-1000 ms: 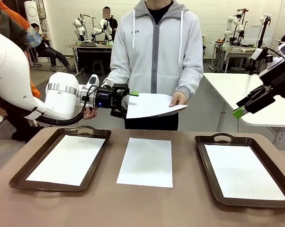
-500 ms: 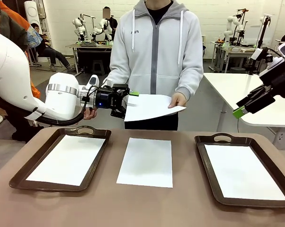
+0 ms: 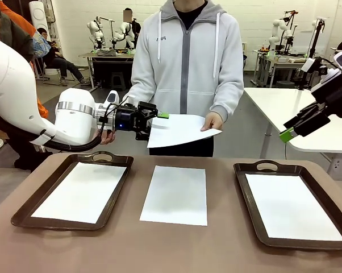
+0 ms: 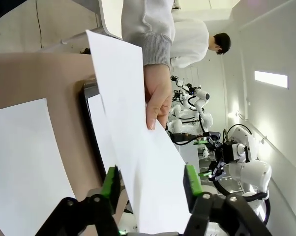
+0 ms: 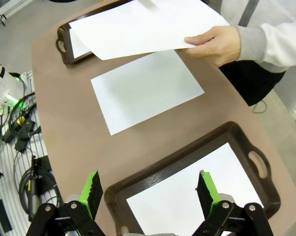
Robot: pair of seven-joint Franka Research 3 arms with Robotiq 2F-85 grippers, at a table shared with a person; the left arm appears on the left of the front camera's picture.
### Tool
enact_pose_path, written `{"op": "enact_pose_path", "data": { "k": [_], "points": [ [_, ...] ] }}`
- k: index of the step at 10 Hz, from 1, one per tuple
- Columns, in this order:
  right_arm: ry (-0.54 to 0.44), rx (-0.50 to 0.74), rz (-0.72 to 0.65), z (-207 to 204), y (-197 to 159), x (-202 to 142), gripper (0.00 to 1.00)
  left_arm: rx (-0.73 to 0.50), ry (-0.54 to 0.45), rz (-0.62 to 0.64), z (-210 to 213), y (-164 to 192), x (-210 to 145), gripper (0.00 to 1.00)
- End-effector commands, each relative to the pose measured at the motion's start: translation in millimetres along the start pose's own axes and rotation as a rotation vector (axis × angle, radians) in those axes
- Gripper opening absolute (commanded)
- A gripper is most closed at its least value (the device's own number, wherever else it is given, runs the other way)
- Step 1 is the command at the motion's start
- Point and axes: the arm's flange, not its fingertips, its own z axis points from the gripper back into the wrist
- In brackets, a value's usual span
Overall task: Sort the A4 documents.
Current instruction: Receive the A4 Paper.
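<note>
The left arm's jaws (image 4: 150, 181) stand apart, one green pad on either side of a thin, blank white A4 sheet (image 3: 182, 129) that a person's hand (image 3: 212, 121) holds out above the far edge of the brown bench (image 3: 176, 250). From the left wrist view we see a gap at both pads, so we judge the sheet is not yet pinched. The right arm's jaws (image 5: 150, 189) are wide open and hold nothing, hovering above the right-hand dark brown handled tray (image 3: 267, 166).

What worries us is the handover. If the person lets go before the pads meet, the sheet would drop or slide away. If the pads catch only its edge, so limp a sheet could sag, fold or slip out on the way to a tray. If both ends pull at once, it could crease or tear.

The paper is smooth, flat-cut and flexible; the held sheet bows a little along its free side. Another white sheet (image 3: 175, 194) lies flat on the bench between the trays. One more sheet lies in the right tray (image 3: 290, 206) and one (image 3: 80, 190) in the matching left tray (image 3: 103, 154), both of which are rigid, with raised rims and loop handles.
</note>
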Motion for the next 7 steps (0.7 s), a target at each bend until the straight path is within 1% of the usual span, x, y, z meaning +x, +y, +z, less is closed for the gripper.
{"op": "enact_pose_path", "data": {
  "k": [1,2,3,4,5,7],
  "points": [
    [0.007,-0.006,0.000,-0.4,0.2,0.0,1.00,-0.022,-0.028,-0.002,-0.8,0.1,-6.4,0.41],
    [0.007,-0.006,0.000,-0.4,0.2,0.0,1.00,-0.019,-0.031,0.003,-0.8,0.3,-7.4,0.34],
    [0.007,-0.006,0.000,-0.4,0.2,0.0,1.00,-0.016,-0.039,0.009,0.3,0.9,-8.6,0.21],
    [0.007,-0.006,0.000,-0.4,0.2,0.0,1.00,-0.015,-0.044,0.010,0.8,0.9,-9.4,0.14],
    [0.007,-0.006,0.000,-0.4,0.2,0.0,1.00,-0.014,-0.048,0.011,1.1,1.0,-10.1,0.01],
    [0.007,-0.006,0.000,-0.4,0.2,0.0,1.00,-0.011,-0.060,0.014,3.1,0.7,-12.2,0.00]
  ]
}}
